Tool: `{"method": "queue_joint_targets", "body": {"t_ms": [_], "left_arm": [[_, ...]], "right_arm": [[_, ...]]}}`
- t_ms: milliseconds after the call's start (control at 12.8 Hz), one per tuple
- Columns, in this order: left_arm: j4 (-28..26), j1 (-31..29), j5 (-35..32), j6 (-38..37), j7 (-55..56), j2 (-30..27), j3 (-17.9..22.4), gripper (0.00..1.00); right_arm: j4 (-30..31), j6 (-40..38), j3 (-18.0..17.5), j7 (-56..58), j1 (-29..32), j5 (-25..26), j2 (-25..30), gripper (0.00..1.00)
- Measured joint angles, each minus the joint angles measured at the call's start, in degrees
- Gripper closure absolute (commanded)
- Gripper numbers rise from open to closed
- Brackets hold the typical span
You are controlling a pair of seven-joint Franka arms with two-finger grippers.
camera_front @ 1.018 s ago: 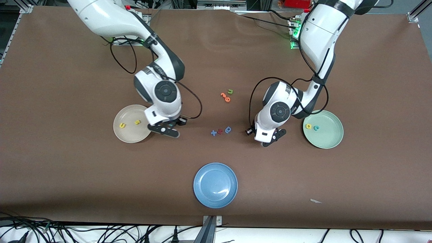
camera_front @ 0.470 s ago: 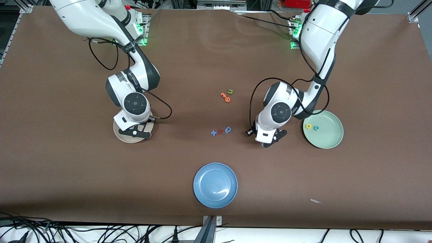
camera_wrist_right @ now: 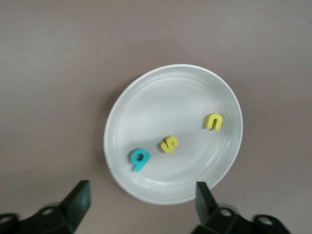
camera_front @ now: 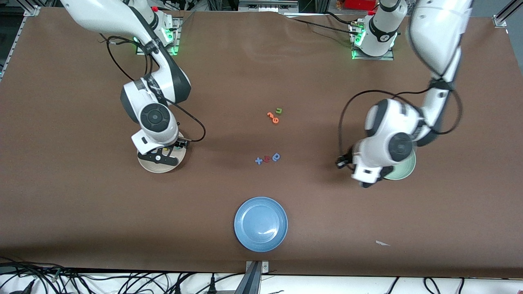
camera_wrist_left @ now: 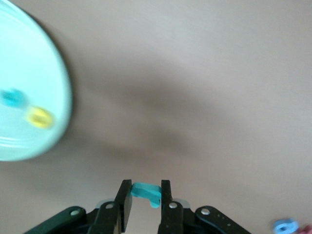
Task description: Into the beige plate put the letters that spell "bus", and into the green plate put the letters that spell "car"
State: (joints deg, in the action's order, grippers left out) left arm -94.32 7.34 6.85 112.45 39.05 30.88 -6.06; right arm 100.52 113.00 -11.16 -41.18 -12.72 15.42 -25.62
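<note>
Right wrist view: beige plate (camera_wrist_right: 173,132) fills mid-frame, with three letters lying flat in it: teal "b" (camera_wrist_right: 139,158) lower left of the plate floor with its stem slanting toward the rim, yellow "s" (camera_wrist_right: 169,144) at centre, yellow "u" (camera_wrist_right: 213,121) upper right. Right gripper (camera_wrist_right: 143,200) stands over the plate, fingers (camera_wrist_right: 78,201) spread wide at the bottom edge, nothing between them. Front view: the same plate (camera_front: 160,166) sits mid-left, mostly covered by the right gripper (camera_front: 157,156). Left wrist view: left gripper (camera_wrist_left: 145,204) at bottom centre is pinched narrow on a small teal letter (camera_wrist_left: 146,193), long axis across the fingers, shape not readable. Green plate (camera_wrist_left: 29,92) is at upper left, blurred, holding a teal letter (camera_wrist_left: 10,97) and a yellow one (camera_wrist_left: 39,117). Front view: left gripper (camera_front: 369,179) hangs at mid-right, over the table beside the green plate (camera_front: 404,169). No brand text legible.
</note>
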Motion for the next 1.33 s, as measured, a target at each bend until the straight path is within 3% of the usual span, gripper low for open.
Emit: {"method": "queue_joint_targets", "body": {"t_ms": [157, 392, 470, 548, 705, 783, 1097, 1332], "left_arm": [[-0.1, -7.3, -1.1, -6.1, -11.6, -2.0, 0.3, 0.9], [-1.3, -15.8, -7.4, -8.2, -24.0, -2.3, 0.2, 0.89], [-1.9, -17.1, -8.2, -8.1, -25.8, -2.1, 0.1, 0.78], [-2.3, -17.7, -8.4, -7.8, -27.0, -1.5, 0.1, 0.54], [-2.8, -17.7, -8.5, -6.4, -27.4, 0.1, -0.2, 0.16], [-2.8, -17.6, -8.5, -6.0, -27.4, 0.8, -0.3, 0.0], [-2.1, -17.6, -8.5, -5.5, -27.4, 1.1, -0.5, 0.0], [0.8, -17.9, -8.5, -5.4, -27.4, 0.7, -0.4, 0.0]], "right_arm": [[-5.2, -5.3, 0.1, 4.5, 0.0, -3.5, 1.2, 0.01], [-12.5, -12.8, 3.2, 15.2, 0.3, -9.7, 2.0, 0.0], [-14.6, -15.7, 5.2, 18.9, 0.4, -11.4, 2.7, 0.0], [-16.8, -19.9, 7.4, 22.5, 0.6, -12.5, 3.6, 0.0], [-20.1, -27.3, 10.6, 28.3, 1.2, -13.7, 5.9, 0.0], [-21.5, -27.3, 11.5, 29.5, 1.3, -14.1, 6.6, 0.0], [-23.8, -27.2, 15.1, 31.3, 1.4, -14.4, 7.1, 0.0], [-23.9, -22.3, 15.9, 31.3, 2.5, -14.5, 8.1, 0.0]]}}
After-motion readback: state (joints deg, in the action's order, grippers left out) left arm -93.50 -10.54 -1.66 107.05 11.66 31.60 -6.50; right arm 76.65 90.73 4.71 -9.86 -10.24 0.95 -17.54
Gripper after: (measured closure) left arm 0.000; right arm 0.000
